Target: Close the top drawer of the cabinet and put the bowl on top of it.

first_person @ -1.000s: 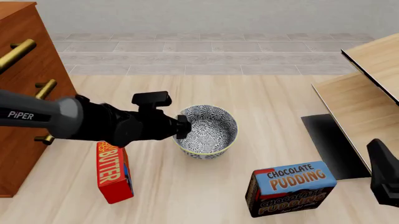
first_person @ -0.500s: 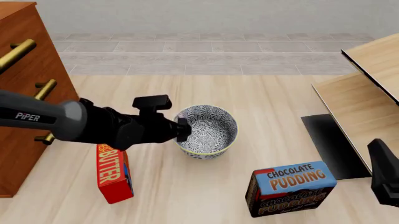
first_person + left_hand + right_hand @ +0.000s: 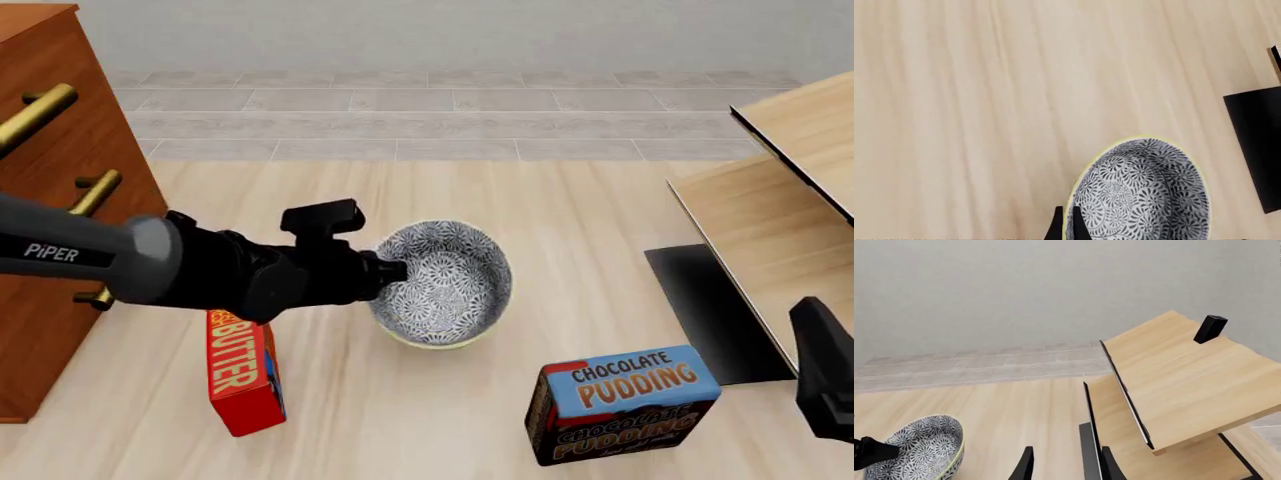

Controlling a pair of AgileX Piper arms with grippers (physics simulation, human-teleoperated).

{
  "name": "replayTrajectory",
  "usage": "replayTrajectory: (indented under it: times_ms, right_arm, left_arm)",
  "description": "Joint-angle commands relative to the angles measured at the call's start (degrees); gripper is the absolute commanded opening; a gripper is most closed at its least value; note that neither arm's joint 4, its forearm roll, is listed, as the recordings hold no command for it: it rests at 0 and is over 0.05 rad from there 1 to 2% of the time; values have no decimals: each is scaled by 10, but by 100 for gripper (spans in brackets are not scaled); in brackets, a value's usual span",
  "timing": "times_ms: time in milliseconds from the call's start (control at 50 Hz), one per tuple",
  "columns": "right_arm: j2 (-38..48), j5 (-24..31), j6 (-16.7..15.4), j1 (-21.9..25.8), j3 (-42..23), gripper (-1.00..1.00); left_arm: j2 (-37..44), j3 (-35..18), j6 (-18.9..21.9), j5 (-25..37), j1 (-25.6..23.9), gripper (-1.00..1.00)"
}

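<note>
The patterned bowl [image 3: 447, 285] sits at the middle of the table, tipped, with its gripped side raised. My left gripper [image 3: 391, 270] is shut on the bowl's left rim. In the left wrist view its fingertips [image 3: 1056, 226] pinch the wall of the bowl [image 3: 1141, 192]. The reddish-brown cabinet [image 3: 47, 240] stands at the far left, seen side-on. The top drawer's brass handle [image 3: 34, 116] sticks out above two lower handles, and I cannot tell how far the drawer is out. My right gripper [image 3: 1066, 466] is open and empty, low at the right and far from the bowl [image 3: 917, 447].
A red butter box [image 3: 243, 375] stands just under my left arm. A chocolate pudding box [image 3: 621, 402] lies at the front right. Pale wood furniture [image 3: 781, 200] with a black panel [image 3: 701, 310] fills the right side. The right arm [image 3: 827, 380] sits at the lower right edge.
The bowl has tipped and risen a little on the gripped side, held by my left gripper. The right arm has stayed still.
</note>
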Motion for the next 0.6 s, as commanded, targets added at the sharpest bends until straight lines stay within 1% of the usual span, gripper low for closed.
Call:
replayTrajectory:
  times_ms: [20,40,60,120,140,160,180,200,260,320,400,440,540,560,600]
  right_arm:
    - [-1,0,2,-2,0,100]
    - [-1,1,2,-2,0,100]
    - [-1,1,2,-2,0,100]
    - [-1,0,3,-3,0,100]
    - [-1,0,3,-3,0,100]
    - [-1,0,3,-4,0,100]
    - [-1,1,3,-4,0,100]
    - [-1,1,4,-4,0,100]
    - [-1,1,4,-5,-1,100]
    - [-1,1,4,-5,0,100]
    - [-1,1,4,-5,0,100]
    - [-1,1,3,-4,0,100]
    - [-1,1,3,-3,0,100]
    - [-1,2,3,-3,0,100]
    - [-1,2,3,-3,0,100]
  left_arm:
    - [-17,10,-10,1,-11,-100]
    - [-19,10,-11,2,-12,-100]
    - [-26,13,-18,-1,-24,-100]
    - [-37,15,-19,6,-37,-100]
    - [-39,15,-19,9,-30,-100]
    - [-41,18,-36,9,-36,-100]
    - [-46,20,-34,13,-24,-100]
    - [-58,21,-28,12,-28,-100]
    - [-66,21,-31,16,-35,-100]
    - [-86,18,-32,35,-36,-100]
    - [-107,18,-33,44,-40,-100]
    - [-128,19,-24,50,-37,-100]
    - [-161,21,-17,64,-32,-100]
    - [-188,23,-3,64,-35,-100]
    - [-188,23,-8,71,-36,-100]
